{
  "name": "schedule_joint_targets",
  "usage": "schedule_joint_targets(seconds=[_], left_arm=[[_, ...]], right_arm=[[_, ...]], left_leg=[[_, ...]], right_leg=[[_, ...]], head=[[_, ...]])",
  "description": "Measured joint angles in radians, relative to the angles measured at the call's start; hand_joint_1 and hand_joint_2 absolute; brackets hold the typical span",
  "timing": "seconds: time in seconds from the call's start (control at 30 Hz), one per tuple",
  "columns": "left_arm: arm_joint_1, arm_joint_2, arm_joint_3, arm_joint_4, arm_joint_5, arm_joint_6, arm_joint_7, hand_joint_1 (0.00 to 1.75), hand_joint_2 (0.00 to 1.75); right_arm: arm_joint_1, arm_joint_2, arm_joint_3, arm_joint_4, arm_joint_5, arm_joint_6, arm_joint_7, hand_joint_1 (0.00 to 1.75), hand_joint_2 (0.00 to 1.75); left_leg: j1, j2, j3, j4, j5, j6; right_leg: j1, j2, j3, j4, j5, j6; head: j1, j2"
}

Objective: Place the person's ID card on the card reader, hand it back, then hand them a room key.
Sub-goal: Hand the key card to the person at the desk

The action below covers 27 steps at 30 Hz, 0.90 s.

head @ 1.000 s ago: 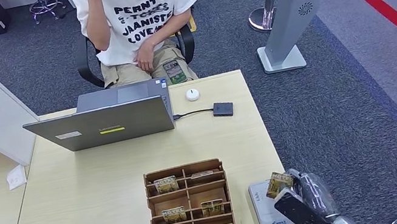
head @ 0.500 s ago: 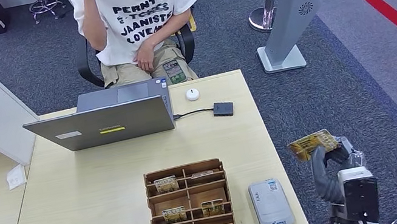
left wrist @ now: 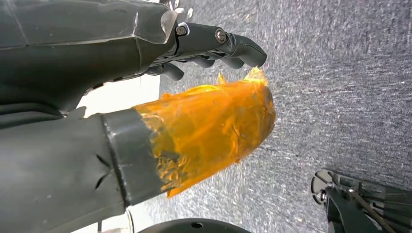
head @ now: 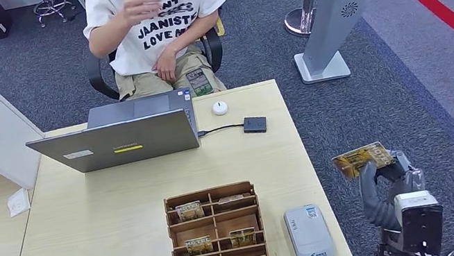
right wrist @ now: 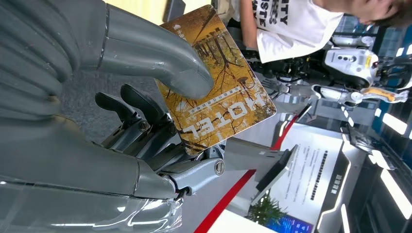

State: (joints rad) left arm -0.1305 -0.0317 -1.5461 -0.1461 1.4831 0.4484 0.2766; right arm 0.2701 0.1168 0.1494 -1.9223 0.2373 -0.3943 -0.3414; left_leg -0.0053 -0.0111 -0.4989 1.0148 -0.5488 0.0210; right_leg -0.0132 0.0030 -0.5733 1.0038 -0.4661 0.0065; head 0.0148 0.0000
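Note:
My right hand [head: 384,186] hangs off the table's right side, above the carpet, and pinches a yellow-brown card [head: 362,160] between thumb and fingers. The right wrist view shows that card [right wrist: 218,97] printed HOTEL under the thumb [right wrist: 150,53]. The grey card reader [head: 309,234] lies bare near the table's front right corner, left of that hand. The seated person [head: 157,27] behind the laptop holds one hand [head: 141,3] raised at the chest. My left hand [left wrist: 145,97] hangs over the carpet with its orange-taped thumb [left wrist: 209,126] apart from the fingers, holding nothing.
A wooden compartment box [head: 215,230] with several similar cards stands left of the reader. A grey laptop [head: 117,140], a white puck [head: 220,107] and a small dark box [head: 254,124] on a cable sit at the table's far side. A kiosk stand [head: 325,19] rises at back right.
My right hand lifted the card off the reader and carried it right, past the table edge, then shifted slightly. The person's raised hand came down from the face to the chest.

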Motion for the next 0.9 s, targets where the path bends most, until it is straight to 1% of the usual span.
schedule_joint_targets(seconds=[0.13, 0.3, 0.37, 0.47, 0.67, 0.8, 0.9], left_arm=[[-0.003, 0.0, 0.0, 0.0, -0.043, -0.008, 0.007, 0.0, 0.0], [-0.007, 0.0, 0.0, 0.0, -0.071, -0.01, 0.008, 0.0, 0.0], [-0.009, 0.0, 0.0, 0.0, -0.096, -0.014, 0.009, 0.0, 0.0], [-0.019, 0.0, 0.0, 0.0, -0.14, -0.023, 0.019, 0.0, 0.0], [-0.046, 0.0, 0.0, 0.0, -0.219, -0.045, 0.051, 0.0, 0.0], [-0.056, 0.0, 0.0, 0.0, -0.241, -0.051, 0.061, 0.0, 0.0], [-0.063, 0.0, 0.0, 0.0, -0.266, -0.06, 0.069, 0.0, 0.0]], right_arm=[[-0.046, 0.0, 0.052, 0.001, 0.09, 0.017, -0.009, 1.75, 1.75], [-0.102, -0.003, 0.115, 0.006, 0.145, 0.018, -0.006, 1.75, 1.75], [-0.141, -0.008, 0.144, 0.013, 0.185, 0.023, -0.003, 1.75, 1.75], [-0.239, -0.022, 0.201, 0.037, 0.273, 0.035, 0.03, 1.75, 1.75], [-0.477, -0.038, 0.315, 0.149, 0.44, 0.061, 0.134, 1.75, 1.75], [-0.575, -0.04, 0.365, 0.225, 0.505, 0.067, 0.17, 1.75, 1.75], [-0.644, -0.041, 0.409, 0.296, 0.596, 0.078, 0.213, 1.75, 1.75]], left_leg=[[0.0, 0.001, 0.0, 0.0, 0.0, 0.0], [0.0, 0.0, 0.0, 0.0, 0.0, -0.001], [0.0, 0.001, 0.0, 0.0, 0.0, -0.001], [0.0, 0.001, 0.0, 0.0, 0.001, -0.001], [0.0, 0.001, 0.0, 0.0, 0.002, -0.002], [0.0, 0.0, 0.0, 0.0, 0.002, -0.002], [0.001, 0.0, -0.001, 0.0, 0.002, -0.002]], right_leg=[[0.0, 0.001, 0.0, 0.0, 0.0, 0.0], [0.0, 0.0, 0.0, 0.001, 0.0, 0.0], [0.0, 0.001, 0.0, 0.001, 0.0, 0.0], [0.0, 0.001, 0.0, 0.001, 0.001, 0.0], [0.0, 0.001, 0.0, 0.001, 0.002, -0.001], [0.0, 0.001, 0.0, 0.002, 0.002, -0.001], [0.0, 0.001, -0.001, 0.002, 0.001, -0.001]], head=[[0.0, 0.0], [0.0, 0.0], [0.0, 0.0], [0.0, 0.0], [0.0, 0.0], [0.0, 0.0], [0.0, 0.0]])
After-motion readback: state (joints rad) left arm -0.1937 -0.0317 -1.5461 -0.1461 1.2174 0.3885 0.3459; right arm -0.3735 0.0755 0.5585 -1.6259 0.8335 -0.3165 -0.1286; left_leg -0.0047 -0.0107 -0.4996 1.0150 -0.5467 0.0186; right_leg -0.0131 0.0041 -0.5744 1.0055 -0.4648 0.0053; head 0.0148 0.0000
